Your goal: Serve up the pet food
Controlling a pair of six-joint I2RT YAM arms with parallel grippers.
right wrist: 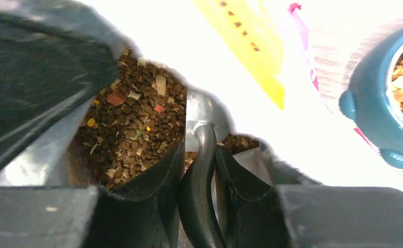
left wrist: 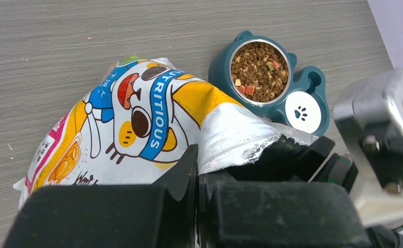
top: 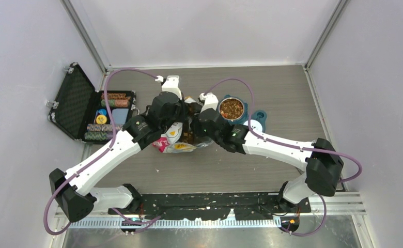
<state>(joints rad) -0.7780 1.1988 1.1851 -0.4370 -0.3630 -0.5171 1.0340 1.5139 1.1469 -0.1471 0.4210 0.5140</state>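
Pinched the bag [left wrist: 137,113] by its rim with the left gripper [left wrist: 198,170], clamped the scoop handle [right wrist: 202,201] in the right gripper [right wrist: 199,155] amid pet food [right wrist: 132,124] inside, and risked scattering pellets short of the bowl [left wrist: 222,62] at two o'clock by snagging foil on lifting.

place: lab test cell | evidence: plain white walls [top: 199,31], aluminium frame [top: 86,36]

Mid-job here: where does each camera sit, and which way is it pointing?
Top: above and behind the arm bases, looking down on the table; both arms show.
Left wrist: over the bag, facing down; left gripper pinches its torn edge.
Right wrist: peering into the bag's mouth at the pet food; right gripper clamps the scoop.
Shared: the filled bowl appears in all three.
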